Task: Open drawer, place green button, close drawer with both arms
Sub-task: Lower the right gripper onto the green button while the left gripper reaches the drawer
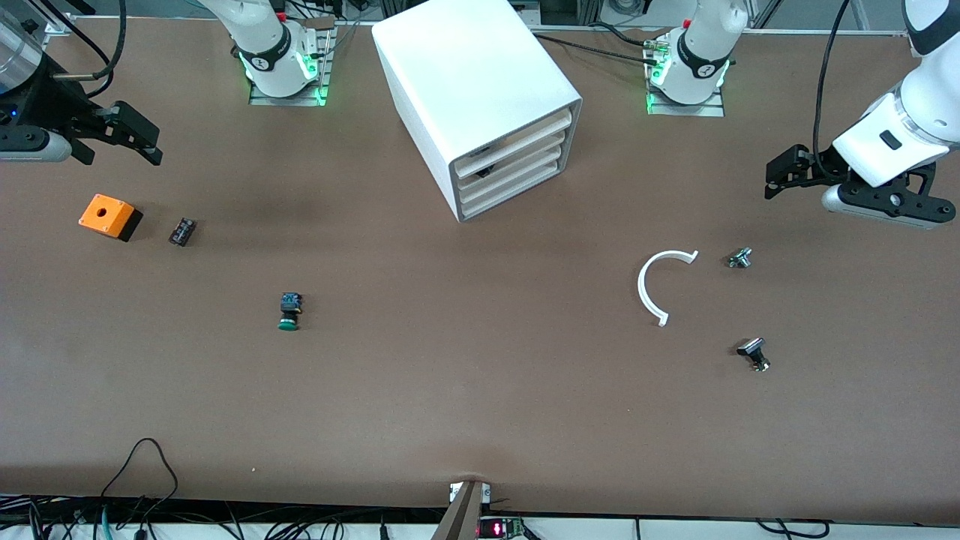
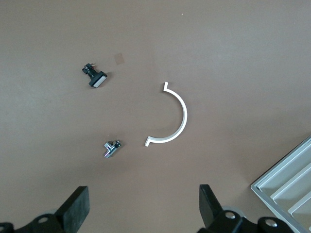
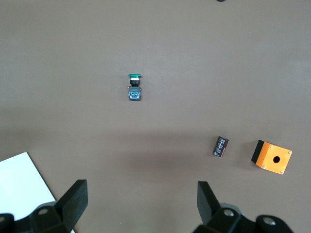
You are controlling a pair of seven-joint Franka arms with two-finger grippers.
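The white cabinet (image 1: 480,97) stands at the middle of the table between the arm bases, and its stacked drawers (image 1: 517,169) all sit pushed in. A corner of the drawers (image 2: 291,187) shows in the left wrist view. The button (image 1: 289,311), green cap and black-blue body, lies on its side toward the right arm's end, nearer to the front camera than the cabinet; the right wrist view shows the button (image 3: 134,87) too. My right gripper (image 1: 142,139) hangs open and empty over the table above the orange box. My left gripper (image 1: 780,176) hangs open and empty at the left arm's end.
An orange box with a hole (image 1: 109,216) and a small black part (image 1: 182,231) lie near the right gripper. A white curved strip (image 1: 656,285) and two black-and-silver knobbed parts (image 1: 740,258) (image 1: 754,354) lie toward the left arm's end. Cables run along the table's front edge.
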